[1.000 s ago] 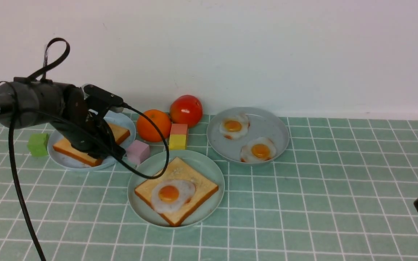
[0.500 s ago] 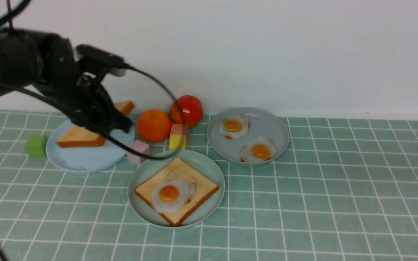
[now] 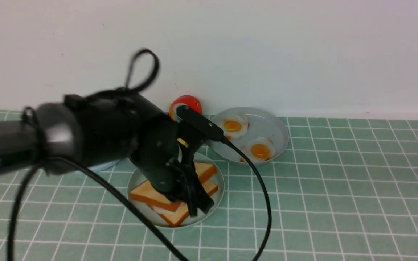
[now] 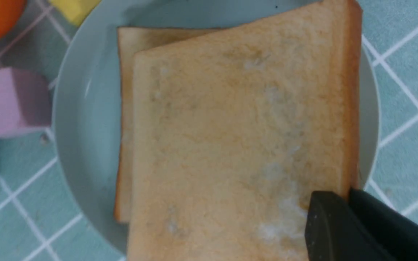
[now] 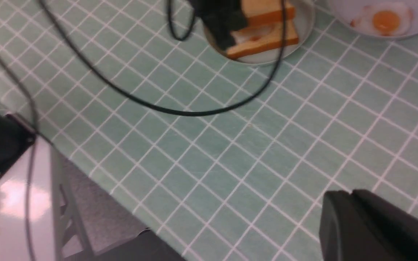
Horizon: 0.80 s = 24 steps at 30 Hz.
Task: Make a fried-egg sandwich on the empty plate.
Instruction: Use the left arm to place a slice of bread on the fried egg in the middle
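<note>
**A:** Since half a second ago the top slice point(image 3: 149, 195) has left the blue plate point(image 3: 103, 167). It is now over the mint plate point(image 3: 220, 177), left of centre on the worktop, and the left arm came with it.

**B:** What holds it?

**A:** The left claw point(image 3: 197, 207), pinched narrow on the slice's near side. The right claw point(image 5: 352, 217) hangs over bare worktop well apart from the plate. Its jaws look pressed together on nothing.

**B:** So the sandwich is nearly made?

**A:** I'd say so. The lower slice point(image 3: 175, 217) and egg point(image 5: 252, 35) already lie on the mint plate. The egg shows only as a white sliver between the breads. Whether the top slice rests on it yet, I can't tell. What seems left is letting go.

**B:** Which way does it point?

**A:** It's square, so it has no real long axis. It lies about flat, with its sides aslant to the worktop's edges. The left wrist view shows it twisted a little against the lower slice, whose edge peeks out along one side.

**B:** And around it?

**A:** The grey plate point(image 3: 276, 130) with two spare eggs is just behind it to the right. A tomato point(image 3: 191, 103) sits by the back edge.
</note>
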{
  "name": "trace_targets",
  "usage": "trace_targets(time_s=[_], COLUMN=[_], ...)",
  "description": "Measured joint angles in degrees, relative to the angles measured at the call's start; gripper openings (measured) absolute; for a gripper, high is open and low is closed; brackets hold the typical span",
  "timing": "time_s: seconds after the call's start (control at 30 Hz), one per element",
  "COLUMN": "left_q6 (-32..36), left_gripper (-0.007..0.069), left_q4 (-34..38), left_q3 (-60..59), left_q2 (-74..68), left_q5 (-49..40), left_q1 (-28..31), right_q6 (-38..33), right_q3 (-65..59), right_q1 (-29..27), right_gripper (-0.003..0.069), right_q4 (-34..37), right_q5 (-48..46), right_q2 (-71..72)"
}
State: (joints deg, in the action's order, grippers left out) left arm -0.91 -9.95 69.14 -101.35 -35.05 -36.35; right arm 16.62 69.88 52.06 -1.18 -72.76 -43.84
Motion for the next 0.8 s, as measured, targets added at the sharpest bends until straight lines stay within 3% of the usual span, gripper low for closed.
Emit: trace_targets(time_s=[0.23,0.33,0.63,0.8], left_q6=[-0.28,-0.28,-0.61,-2.53], left_gripper=[0.0015,0.0049,0.0368,0.04], left_q4=[-3.63,-4.86,-2.36,0.12], left_q3=[0.0,0.0,0.0,0.0], left_q2=[-3.94,-4.63,-1.23,5.54], left_q5=[3.61,3.97,2.73,0.9], left_q1=[-0.28,-0.28,-0.28,-0.28], right_q6=[-0.17,-0.17,-0.19,-0.19], right_q3=[0.0,0.0,0.0,0.0], right_q1=[0.0,0.0,0.0,0.0], right_gripper=[0.0057,0.0062,0.0064,0.0064], right_q4=[2.46,3.14,3.6,2.83], right_q5=[0.0,0.0,0.0,0.0], right_q2=[0.11,0.69,2.21,2.68])
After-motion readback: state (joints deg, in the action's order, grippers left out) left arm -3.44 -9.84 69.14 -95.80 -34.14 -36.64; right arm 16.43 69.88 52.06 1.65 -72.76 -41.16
